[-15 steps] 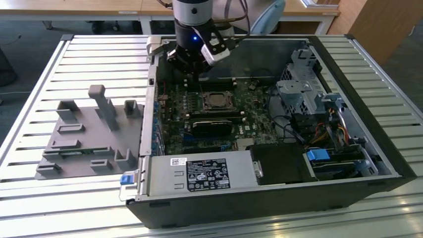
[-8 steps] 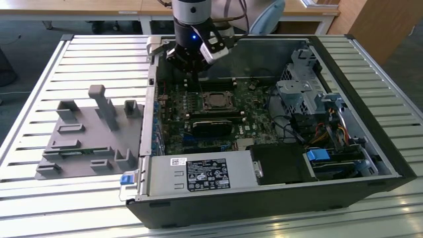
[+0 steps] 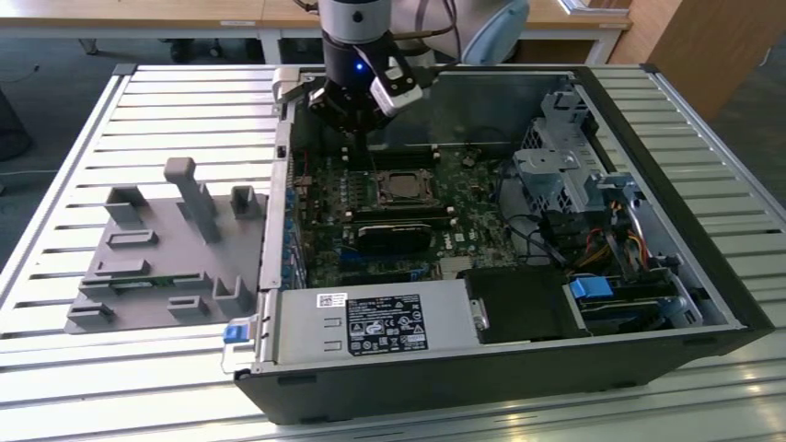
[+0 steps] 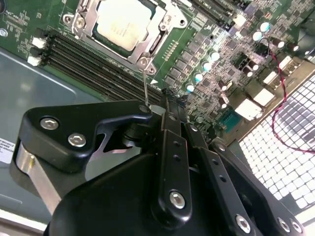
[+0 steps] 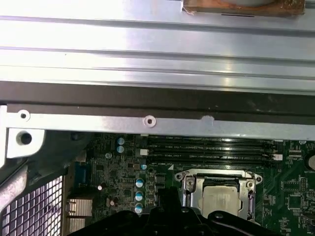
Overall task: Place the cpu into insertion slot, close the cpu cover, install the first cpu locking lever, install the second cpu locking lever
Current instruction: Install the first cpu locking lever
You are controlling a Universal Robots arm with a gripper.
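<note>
The cpu lies flat in the insertion slot on the green board. The silver cpu cover is down around its edges. A thin wire locking lever stands up from the socket's corner. Its free end reaches the tip of my gripper. The black fingers look shut together, beside the lever's end. I cannot tell whether they grip the wire. In the exterior view, the gripper hangs above the socket, on its far side and toward the left.
Long black memory slots run beside the socket. The open computer case has a metal rim, drive cages and cables. A grey holder block stands at the exterior view's left on the slatted table.
</note>
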